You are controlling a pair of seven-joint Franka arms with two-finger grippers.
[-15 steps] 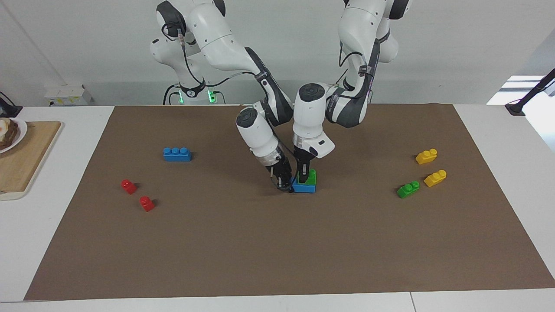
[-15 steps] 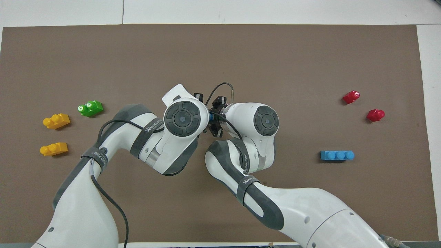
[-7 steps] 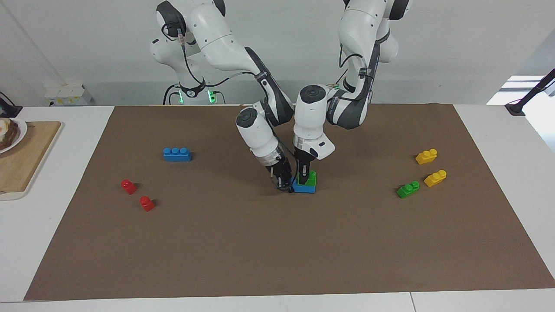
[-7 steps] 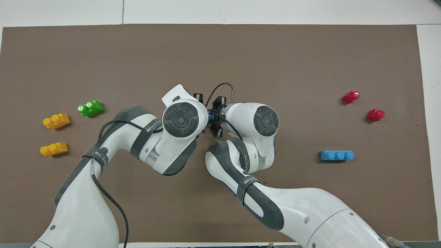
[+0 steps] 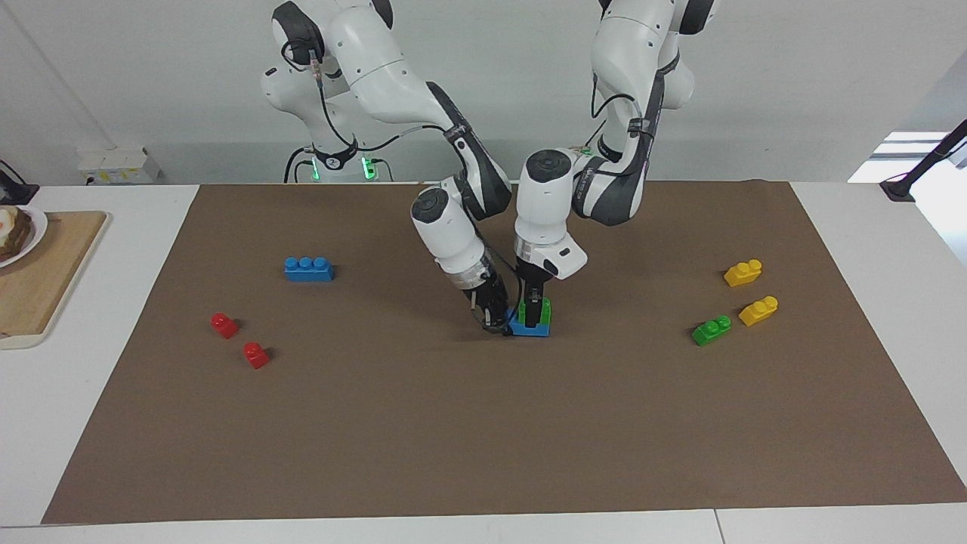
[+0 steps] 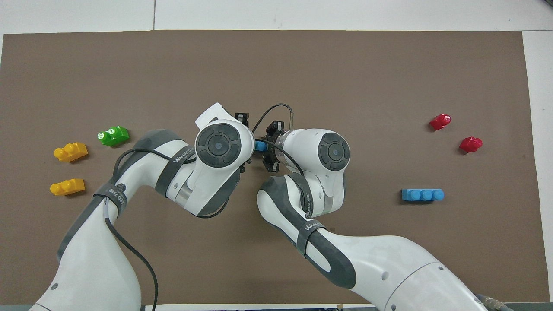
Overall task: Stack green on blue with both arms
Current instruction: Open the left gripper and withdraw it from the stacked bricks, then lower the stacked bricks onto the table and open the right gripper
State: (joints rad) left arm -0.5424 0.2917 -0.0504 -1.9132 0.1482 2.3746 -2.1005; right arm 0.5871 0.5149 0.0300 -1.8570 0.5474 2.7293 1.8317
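Release of the green brick (image 5: 536,311) onto the blue brick (image 5: 529,328) at mid-bench.

The left tool (image 5: 535,306) stands over the green brick, which sits on the blue brick's end toward the left arm; its fingers are parted wide. The right tool (image 5: 495,321), fingers partly open, grips the blue brick's other end. A good finish likely means lifting the left tool straight up while the right tool pins the base, so the studs are not tugged loose.
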